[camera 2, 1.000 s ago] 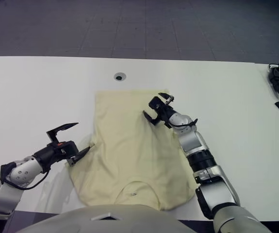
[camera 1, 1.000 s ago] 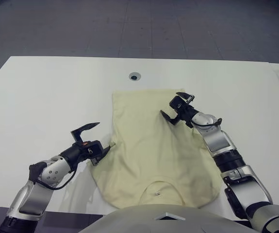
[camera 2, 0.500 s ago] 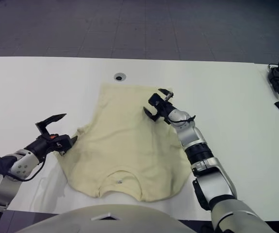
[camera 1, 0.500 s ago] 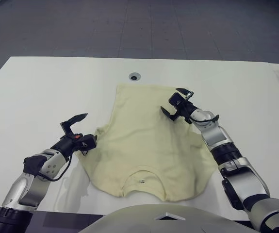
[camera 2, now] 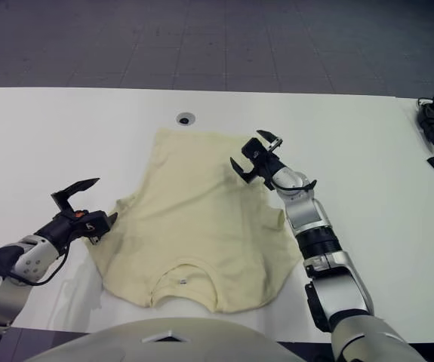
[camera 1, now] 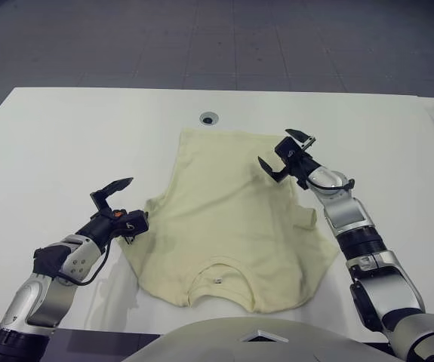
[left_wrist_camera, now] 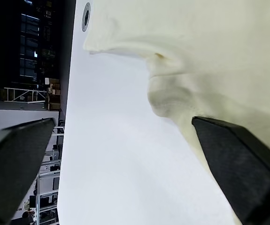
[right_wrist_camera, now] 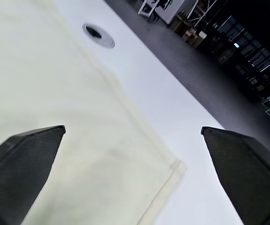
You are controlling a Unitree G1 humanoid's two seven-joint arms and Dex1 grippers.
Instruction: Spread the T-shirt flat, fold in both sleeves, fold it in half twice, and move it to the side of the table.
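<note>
with left tool (camera 1: 128, 204) and right tool (camera 1: 281, 149) both released, the t-shirt (camera 1: 232, 219) could be bunched if snagged unevenly.

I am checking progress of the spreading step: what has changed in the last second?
The left pincer moved to the robot's left, drawing the left sleeve of the T-shirt out sideways; the shirt also slid a little away from the robot. The right pincer shifted slightly rightward above it. Both pincers stayed open.

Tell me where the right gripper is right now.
In the head views the right gripper, open, is over the far right corner of the T-shirt, on the robot's right, nearer and to the right of the round hole.
</note>
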